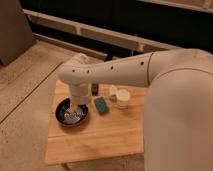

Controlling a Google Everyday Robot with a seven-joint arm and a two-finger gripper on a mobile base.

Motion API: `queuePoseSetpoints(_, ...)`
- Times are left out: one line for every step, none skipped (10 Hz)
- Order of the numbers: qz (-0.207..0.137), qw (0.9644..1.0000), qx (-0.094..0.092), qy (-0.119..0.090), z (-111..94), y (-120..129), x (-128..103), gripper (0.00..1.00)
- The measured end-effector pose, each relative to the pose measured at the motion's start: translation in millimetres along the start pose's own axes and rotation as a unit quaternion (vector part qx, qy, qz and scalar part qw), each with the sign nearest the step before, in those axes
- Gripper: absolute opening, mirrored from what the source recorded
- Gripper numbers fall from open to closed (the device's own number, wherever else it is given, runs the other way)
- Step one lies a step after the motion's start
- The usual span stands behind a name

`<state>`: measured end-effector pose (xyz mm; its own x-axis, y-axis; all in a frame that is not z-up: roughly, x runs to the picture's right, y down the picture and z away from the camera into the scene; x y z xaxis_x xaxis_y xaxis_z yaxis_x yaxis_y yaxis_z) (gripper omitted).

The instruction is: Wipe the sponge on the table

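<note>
Small teal-green rectangular sponge [101,104], flat on light-brown wood-grain surface [100,142] right of black bowl [59,116]: probably soft, light, pinchable across its narrow sides; tool [75,111] over bowl, state untellable.

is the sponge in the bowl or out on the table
Out: the sponge lies flat on the table, between black bowl and white cup. The pincer hangs over the bowl.

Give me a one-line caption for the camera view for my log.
Gripper hangs over the black bowl; the teal sponge lies beside the bowl on the wooden table, white cup nearby.
</note>
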<state>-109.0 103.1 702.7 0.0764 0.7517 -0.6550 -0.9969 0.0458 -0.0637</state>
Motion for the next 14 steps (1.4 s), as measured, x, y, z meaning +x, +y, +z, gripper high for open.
queuePoseSetpoints(-0.001, 1.0000, 0.001, -0.003, -1, 0, -1, 0.65)
queuePoseSetpoints(-0.001, 0.9998, -0.007, -0.020, -4, -1, -9, 0.65)
queuePoseSetpoints(-0.004, 0.9990, -0.023, -0.039, -9, -4, -18, 0.65)
queuePoseSetpoints(-0.009, 0.9973, -0.041, -0.061, -16, -8, -25, 0.65)
queuePoseSetpoints(-0.019, 0.9951, -0.058, -0.078, -21, -13, -27, 0.65)
queuePoseSetpoints(-0.034, 0.9922, -0.075, -0.093, -24, -14, -26, 0.65)
queuePoseSetpoints(-0.059, 0.9885, -0.091, -0.106, -27, -18, -20, 0.65)
queuePoseSetpoints(-0.077, 0.9871, -0.091, -0.107, -25, -24, -14, 0.65)
queuePoseSetpoints(-0.090, 0.9866, -0.087, -0.105, -23, -29, -8, 0.65)
queuePoseSetpoints(-0.096, 0.9864, -0.084, -0.104, -22, -32, -5, 0.65)
queuePoseSetpoints(-0.096, 0.9863, -0.084, -0.104, -22, -31, -5, 0.65)
queuePoseSetpoints(-0.097, 0.9862, -0.084, -0.104, -22, -30, -5, 0.65)
queuePoseSetpoints(-0.096, 0.9863, -0.085, -0.104, -22, -30, -5, 0.65)
queuePoseSetpoints(-0.095, 0.9863, -0.085, -0.104, -23, -31, -6, 0.65)
